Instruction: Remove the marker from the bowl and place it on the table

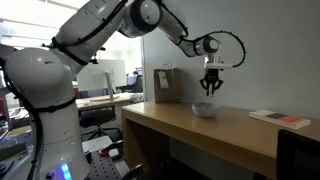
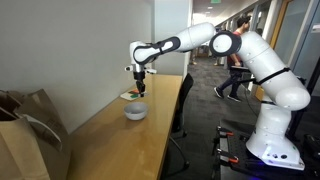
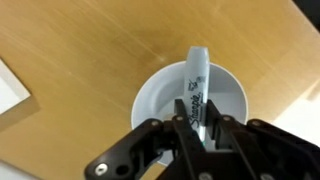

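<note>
Wooden table with a brown paper bag standing near its far corner. The white bowl sits about midway between the long edges. Your gripper hangs over the bowl, jaws pinching the near end of the marker. In the wrist view the marker's long axis runs up the frame, free end pointing at the bowl's far rim.

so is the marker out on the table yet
No, the wrist view shows the marker in the jaws over the white bowl, not on the wooden table.
</note>
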`<control>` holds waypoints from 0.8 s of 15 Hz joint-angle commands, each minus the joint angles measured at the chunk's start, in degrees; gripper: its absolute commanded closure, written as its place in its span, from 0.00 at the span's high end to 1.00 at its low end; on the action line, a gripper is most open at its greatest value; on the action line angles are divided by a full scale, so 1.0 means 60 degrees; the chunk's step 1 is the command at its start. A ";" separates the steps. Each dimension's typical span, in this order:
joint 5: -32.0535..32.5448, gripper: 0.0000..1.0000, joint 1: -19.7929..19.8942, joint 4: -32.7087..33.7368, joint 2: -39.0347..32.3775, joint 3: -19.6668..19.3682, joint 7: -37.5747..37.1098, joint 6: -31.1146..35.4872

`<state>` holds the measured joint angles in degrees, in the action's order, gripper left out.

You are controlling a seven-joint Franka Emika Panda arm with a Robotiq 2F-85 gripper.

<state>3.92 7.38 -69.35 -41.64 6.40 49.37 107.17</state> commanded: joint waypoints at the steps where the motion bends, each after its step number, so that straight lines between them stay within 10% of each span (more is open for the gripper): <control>1: 0.0057 0.06 0.0185 -0.1705 0.1303 0.0131 0.1303 0.0266; 8: 0.0158 0.06 0.0630 -0.4895 0.2896 -0.0248 0.4058 0.1671; 12: -0.0157 0.06 0.0762 -0.6074 0.3079 -0.0570 0.3653 0.3135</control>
<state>4.15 12.08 -99.57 -25.93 4.03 72.71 119.78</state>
